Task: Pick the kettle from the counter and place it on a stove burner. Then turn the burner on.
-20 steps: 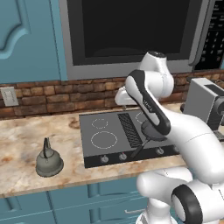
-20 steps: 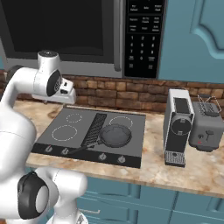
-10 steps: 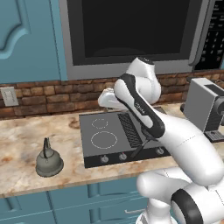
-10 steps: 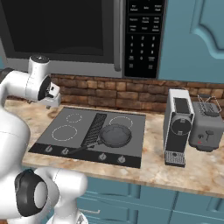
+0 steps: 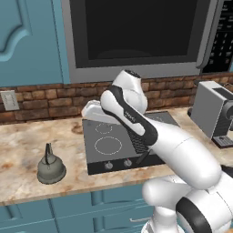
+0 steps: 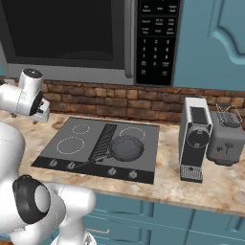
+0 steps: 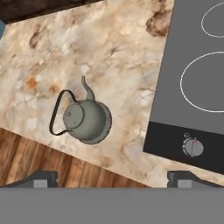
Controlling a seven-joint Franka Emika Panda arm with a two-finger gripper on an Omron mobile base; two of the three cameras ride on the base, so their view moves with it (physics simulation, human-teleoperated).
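The small grey-green kettle (image 5: pixel 51 168) stands upright on the beige counter (image 5: pixel 27 141), left of the dark cooktop (image 5: pixel 123 152). In the hand view the kettle (image 7: pixel 85 120) lies below and ahead of my gripper (image 7: pixel 113 178), whose two finger tips stand wide apart with nothing between them. My gripper (image 5: pixel 89 112) hangs high over the cooktop's back left corner, well apart from the kettle. The large solid white stove burner ring (image 5: pixel 108 145) is bare. It also shows at the right as the burner (image 7: pixel 205 83) on the dark glass.
A dark frying pan (image 6: pixel 126 148) sits on the right half of the cooktop. A coffee machine (image 6: pixel 194 139) and a toaster (image 6: pixel 225 139) stand to the right. A cooktop knob (image 7: pixel 193 147) shows near the front edge. The counter's front edge (image 7: pixel 65 148) runs close to the kettle.
The arm has swung left, from above the middle of the cooktop to its back left corner. The gripper stays open. The kettle has not moved.
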